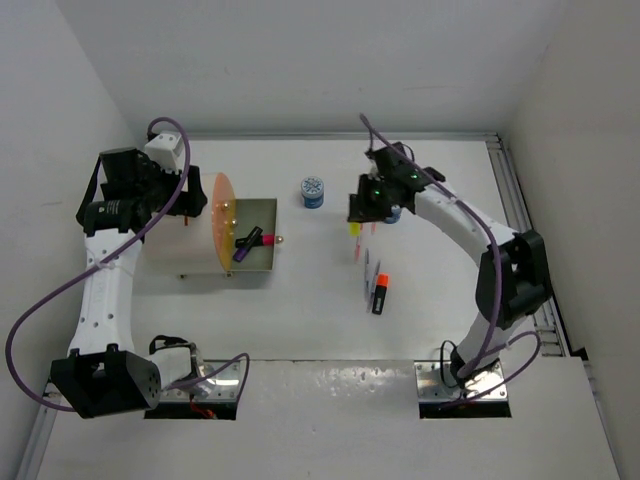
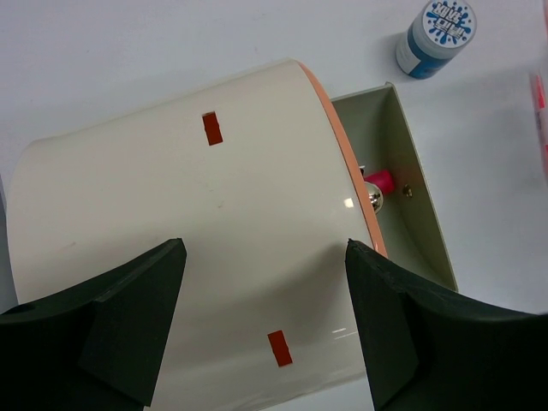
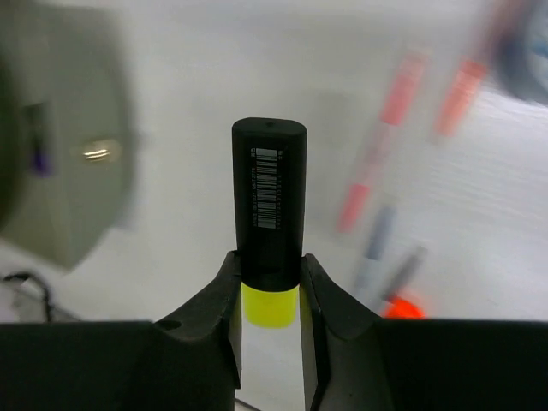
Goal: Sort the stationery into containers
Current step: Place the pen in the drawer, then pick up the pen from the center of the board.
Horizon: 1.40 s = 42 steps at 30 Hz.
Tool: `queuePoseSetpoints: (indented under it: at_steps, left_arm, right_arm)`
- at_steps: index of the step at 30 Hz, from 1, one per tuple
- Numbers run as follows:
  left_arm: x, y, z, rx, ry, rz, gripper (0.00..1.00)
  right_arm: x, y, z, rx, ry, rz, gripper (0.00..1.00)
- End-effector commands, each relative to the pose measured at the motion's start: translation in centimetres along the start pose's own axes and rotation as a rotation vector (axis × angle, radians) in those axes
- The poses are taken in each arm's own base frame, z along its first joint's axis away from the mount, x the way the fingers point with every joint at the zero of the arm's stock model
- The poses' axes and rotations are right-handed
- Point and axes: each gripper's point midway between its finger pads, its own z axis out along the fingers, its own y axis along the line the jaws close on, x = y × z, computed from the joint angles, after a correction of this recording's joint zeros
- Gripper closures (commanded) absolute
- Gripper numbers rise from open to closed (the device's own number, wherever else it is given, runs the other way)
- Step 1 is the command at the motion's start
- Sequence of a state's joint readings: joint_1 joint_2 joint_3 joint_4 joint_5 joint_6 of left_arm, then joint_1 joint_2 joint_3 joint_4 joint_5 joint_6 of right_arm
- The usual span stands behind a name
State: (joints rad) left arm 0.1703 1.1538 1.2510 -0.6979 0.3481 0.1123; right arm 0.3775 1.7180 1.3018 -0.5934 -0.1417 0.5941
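My right gripper [image 1: 358, 215] is shut on a black highlighter with a yellow end [image 3: 268, 197] and holds it above the table; the gripper also shows in the right wrist view [image 3: 270, 267]. My left gripper [image 2: 264, 248] is open, both fingers over the top of the cream-white drum cabinet [image 2: 188, 214], also in the top view [image 1: 165, 195]. A drawer [image 1: 262, 212] stands pulled out of the cabinet's orange front [image 1: 222, 225]. A pink highlighter [image 1: 253, 237] and a purple one [image 1: 243, 253] lie in it. A blue-and-white jar [image 1: 313, 191] stands to its right.
Thin pink and blue pens [image 1: 366, 262] and an orange-ended highlighter [image 1: 380, 297] lie on the table below my right gripper. A second blue jar [image 1: 396, 213] is partly hidden behind that gripper. White walls close in on the left, back and right.
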Motion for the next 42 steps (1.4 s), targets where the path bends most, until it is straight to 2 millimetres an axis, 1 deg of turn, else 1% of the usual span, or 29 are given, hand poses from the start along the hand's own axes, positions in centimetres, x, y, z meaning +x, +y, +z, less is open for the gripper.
queuePoseSetpoints:
  at_steps: [1, 3, 4, 5, 6, 7, 9, 12, 15, 18, 19, 20, 23, 24, 25, 26, 27, 28, 29, 30, 31, 32, 33, 34, 35, 36, 38, 40, 42]
  left_arm:
    - [0.9, 0.1, 0.1, -0.002, 0.016, -0.027, 0.19]
    - [0.8, 0.1, 0.1, 0.000, 0.012, -0.026, 0.19]
    - [0.8, 0.1, 0.2, -0.001, 0.010, -0.029, 0.18]
    - [0.8, 0.1, 0.3, 0.002, 0.007, -0.029, 0.19]
    - [0.8, 0.1, 0.4, 0.000, 0.004, -0.035, 0.19]
    - [0.8, 0.0, 0.5, 0.008, 0.001, -0.039, 0.18]
    - [1.0, -0.2, 0.7, 0.018, 0.006, -0.043, 0.19]
    - [1.1, -0.3, 0.8, 0.026, 0.010, -0.051, 0.19]
    - [0.9, -0.2, 0.6, 0.021, 0.005, -0.035, 0.18]
    - [0.8, 0.0, 0.4, 0.009, 0.001, -0.027, 0.19]
    - [0.7, 0.0, 0.3, 0.008, -0.002, -0.026, 0.18]
    - [0.8, 0.0, 0.3, 0.007, -0.002, -0.027, 0.19]
    - [0.8, -0.1, 0.1, 0.008, -0.003, -0.029, 0.19]
    - [0.7, -0.1, 0.1, 0.007, -0.006, -0.029, 0.18]
    - [0.7, -0.1, 0.1, 0.007, -0.006, -0.029, 0.19]
    - [0.6, -0.2, 0.0, 0.008, -0.011, -0.029, 0.18]
    - [0.6, -0.2, 0.0, 0.010, -0.011, -0.029, 0.18]
    - [0.7, -0.3, 0.0, 0.013, -0.010, -0.029, 0.19]
    - [0.7, -0.3, -0.1, 0.011, -0.011, -0.026, 0.18]
    - [0.8, -0.2, -0.1, 0.008, -0.009, -0.025, 0.19]
    - [0.8, -0.3, -0.2, 0.009, -0.012, -0.021, 0.18]
    - [0.8, -0.2, -0.2, 0.008, -0.012, -0.019, 0.19]
    - [0.8, -0.3, -0.2, 0.012, -0.013, -0.016, 0.18]
    - [0.7, -0.4, -0.3, 0.018, -0.016, 0.004, 0.18]
    - [0.8, -0.5, -0.4, 0.028, -0.014, 0.017, 0.18]
    - [0.9, -0.9, -0.4, 0.049, -0.014, 0.027, 0.18]
    - [0.9, -1.1, -0.5, 0.066, -0.018, 0.052, 0.18]
    - [0.7, -1.0, -0.6, 0.060, -0.021, 0.051, 0.18]
    - [0.7, -0.9, -0.5, 0.052, -0.017, 0.042, 0.18]
  right_arm:
    - [-2.5, 11.0, -3.2, -0.269, -0.110, -0.157, 1.00]
    - [-1.9, 15.2, -3.5, -0.341, -0.106, -0.199, 1.00]
    - [-2.8, 17.3, -4.2, -0.376, -0.123, -0.183, 1.00]
    - [-2.2, 18.3, -2.7, -0.380, -0.095, -0.175, 1.00]
    - [-2.3, 20.5, -2.9, -0.419, -0.106, -0.181, 1.00]
    - [-1.8, 21.2, -1.2, -0.418, -0.077, -0.136, 1.00]
    - [-0.7, 23.4, 0.0, -0.441, -0.043, -0.118, 1.00]
    - [-0.6, 26.6, 1.2, -0.486, -0.042, -0.105, 1.00]
    - [0.4, 27.3, 3.2, -0.465, -0.035, -0.100, 1.00]
    - [1.0, 27.6, 4.3, -0.464, -0.021, -0.096, 0.67]
    - [1.2, 27.6, 4.4, -0.467, -0.019, -0.102, 0.50]
    - [1.3, 27.8, 4.2, -0.476, -0.012, -0.107, 0.44]
    - [0.3, 27.5, 2.3, -0.491, -0.037, -0.144, 0.39]
    - [-0.5, 26.6, 1.7, -0.479, -0.053, -0.156, 0.39]
    - [-1.4, 26.3, -0.3, -0.487, -0.081, -0.165, 0.39]
    - [-2.3, 24.4, -0.9, -0.449, -0.090, -0.150, 0.40]
    - [-1.9, 22.2, -0.6, -0.405, -0.085, -0.177, 0.41]
    - [-2.7, 21.2, -2.9, -0.400, -0.125, -0.198, 0.41]
    - [-2.0, 17.4, -2.1, -0.322, -0.098, -0.250, 0.41]
    - [-1.5, 15.5, -2.2, -0.296, -0.088, -0.292, 0.43]
    - [-1.1, 14.0, -3.7, -0.288, -0.096, -0.355, 0.45]
    - [-1.0, 11.6, -3.7, -0.255, -0.089, -0.398, 0.50]
    - [1.4, 8.6, -2.7, -0.239, -0.026, -0.556, 0.50]
    - [2.8, 7.1, -3.6, -0.254, 0.016, -0.660, 0.51]
    - [4.8, 4.3, -3.1, -0.262, 0.083, -0.744, 0.53]
    - [5.7, 2.9, -3.2, -0.311, 0.102, -0.947, 0.54]
    - [7.7, -0.9, -3.4, -0.322, 0.154, -1.128, 0.55]
    - [7.3, -3.4, -3.4, -0.238, 0.198, -1.101, 0.58]
    - [7.1, -4.5, -3.3, -0.151, 0.250, -0.927, 0.61]
